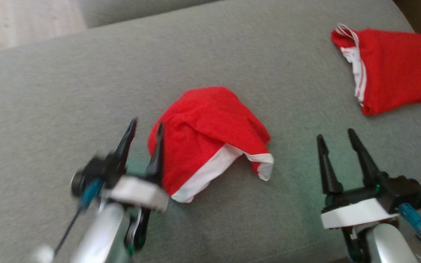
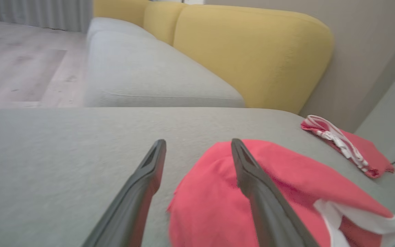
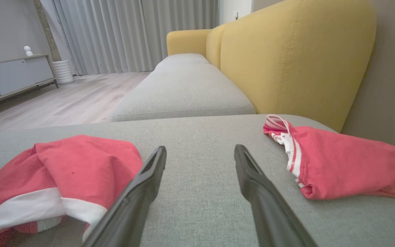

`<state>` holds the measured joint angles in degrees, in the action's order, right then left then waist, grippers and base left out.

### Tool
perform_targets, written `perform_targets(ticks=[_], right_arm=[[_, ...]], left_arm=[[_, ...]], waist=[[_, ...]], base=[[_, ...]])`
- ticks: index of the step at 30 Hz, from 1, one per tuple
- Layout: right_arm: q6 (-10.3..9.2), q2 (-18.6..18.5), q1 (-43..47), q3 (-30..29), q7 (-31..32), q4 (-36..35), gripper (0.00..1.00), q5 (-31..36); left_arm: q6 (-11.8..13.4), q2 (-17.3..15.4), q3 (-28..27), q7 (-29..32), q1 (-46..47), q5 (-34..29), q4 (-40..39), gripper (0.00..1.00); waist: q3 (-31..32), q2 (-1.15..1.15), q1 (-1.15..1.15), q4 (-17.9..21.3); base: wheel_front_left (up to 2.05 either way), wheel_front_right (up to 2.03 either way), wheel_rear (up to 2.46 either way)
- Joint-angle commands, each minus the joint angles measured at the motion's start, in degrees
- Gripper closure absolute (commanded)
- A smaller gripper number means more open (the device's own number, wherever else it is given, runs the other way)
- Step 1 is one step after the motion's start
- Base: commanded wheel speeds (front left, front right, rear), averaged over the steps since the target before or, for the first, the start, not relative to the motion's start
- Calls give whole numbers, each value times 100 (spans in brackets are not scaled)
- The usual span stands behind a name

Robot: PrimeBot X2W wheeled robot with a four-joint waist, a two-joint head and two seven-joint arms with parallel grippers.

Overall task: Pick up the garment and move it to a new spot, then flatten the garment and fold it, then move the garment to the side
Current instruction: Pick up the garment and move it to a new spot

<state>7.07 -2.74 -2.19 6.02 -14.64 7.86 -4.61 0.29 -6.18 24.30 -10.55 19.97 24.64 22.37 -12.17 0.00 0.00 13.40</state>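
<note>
**Head view.** Item one: garment (image 1: 207, 135), red with a white band, crumpled at the middle of the grey seat cushion (image 1: 49, 91). I see bare cushion on every side of it, widest to the left. Left gripper (image 1: 147, 123): fingers moderately spread, nothing clamped, with the inner finger at the garment's left edge. I cannot tell whether it makes contact. Right gripper (image 1: 335, 134): spread about as far, empty, well apart from the garment on its left. Second garment (image 1: 389, 73), red with white stripes, lies near the cushion's far right corner.

**Left wrist view.** Left gripper (image 2: 198, 142) straddles the garment's (image 2: 286, 181) edge, one finger over bare cushion and the other over red cloth. Beyond are a yellow backrest (image 2: 252, 51) and wood floor (image 2: 19, 68).

**Right wrist view.** Right gripper (image 3: 200, 148) is parted over bare cushion between the garment (image 3: 74, 164) and the second garment (image 3: 348, 168), touching neither. Curtains (image 3: 122, 34) and a cabinet (image 3: 15, 73) stand past the floor.
</note>
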Motion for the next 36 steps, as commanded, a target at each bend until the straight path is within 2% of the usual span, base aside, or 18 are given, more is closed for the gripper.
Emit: perform_targets(ticks=[1,7,11,16,24,30,36], right_arm=[[42,-14,-19,35,-36,-255,0,75],[42,-14,150,-378,-36,-437,0,258],[42,-14,294,-650,-36,-437,0,358],[42,-14,446,-814,-36,-380,0,497],[42,-14,602,-776,-36,-191,0,485],[42,-14,674,-723,-36,-89,0,366],[42,-14,687,-719,-36,-35,0,314]], left_arm=[[98,-135,-262,-150,-201,-53,-296,0],[512,-262,-737,-428,-1371,-118,-1107,0],[582,-211,-1132,-441,-2088,-323,-1637,0],[360,-77,-1525,-443,-2677,-653,-1885,0],[-10,185,-2171,-444,-3245,-1006,-2037,0],[-233,293,-2339,-444,-3346,-1151,-2007,0],[-339,323,-2431,-444,-3329,-1197,-1970,0]], waist=[[223,0,0,-240],[559,0,0,-629],[779,0,0,-870],[990,0,0,-1109],[1183,0,0,-1257],[1191,0,0,-1329],[1198,0,0,-1327]], base=[[0,0,0],[0,0,0],[0,0,0],[0,0,0],[0,0,0],[0,0,0],[0,0,0]])
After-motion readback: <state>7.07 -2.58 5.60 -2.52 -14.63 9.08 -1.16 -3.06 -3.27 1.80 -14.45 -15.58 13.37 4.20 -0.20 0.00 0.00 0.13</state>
